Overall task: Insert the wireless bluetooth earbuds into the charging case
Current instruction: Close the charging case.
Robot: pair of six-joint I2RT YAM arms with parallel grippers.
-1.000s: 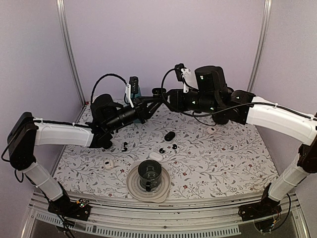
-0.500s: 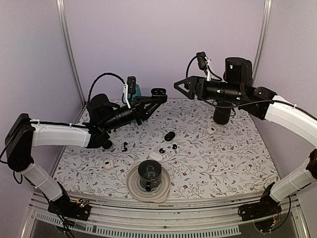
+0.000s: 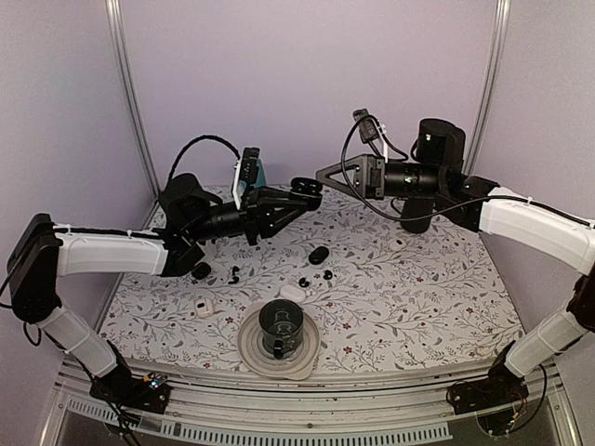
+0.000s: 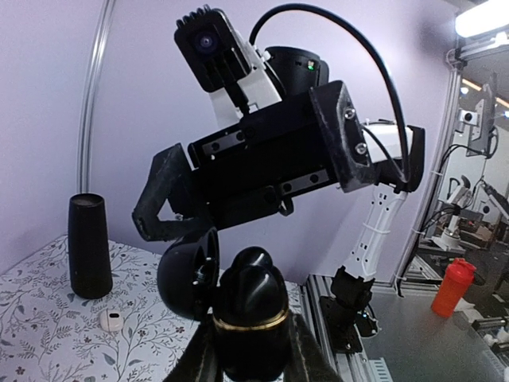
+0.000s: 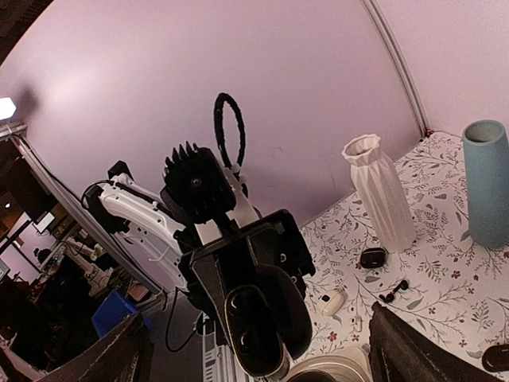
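From above, the left claw (image 3: 294,195) is raised over the far part of the table (image 3: 446,297), pinching an open black charging case (image 3: 305,187). The right claw (image 3: 322,175) hangs just to the right of the case with its tips turned toward it; whether they touch it cannot be told here. The wireless bluetooth earbuds (image 3: 327,275) lie loose on the flowered cloth near the middle of the table, well apart from the lifted case, and a stemmed earbud (image 3: 234,274) lies farther left. A closed black case (image 3: 318,254) and a white case (image 3: 292,293) lie near them, and a dark cup (image 3: 280,325) stands on a round plate (image 3: 249,351) closer to the arm bases. In the left wrist view, the left claw's fingers press on both sides of the charging case's lower half, which carries a gold band, with the lid swung back to the left. The right arm's dark body fills the space just above, and a black cylinder (image 4: 87,255) stands upright on the table at the left. In the right wrist view, the right claw's fingers (image 5: 103,358) sit in the bottom corners, spread wide with nothing between them. The case's open hollow faces this camera. Behind it stand a white ribbed vase (image 5: 380,191) and a teal cup (image 5: 487,183), and one earbud lies on the cloth below the vase.
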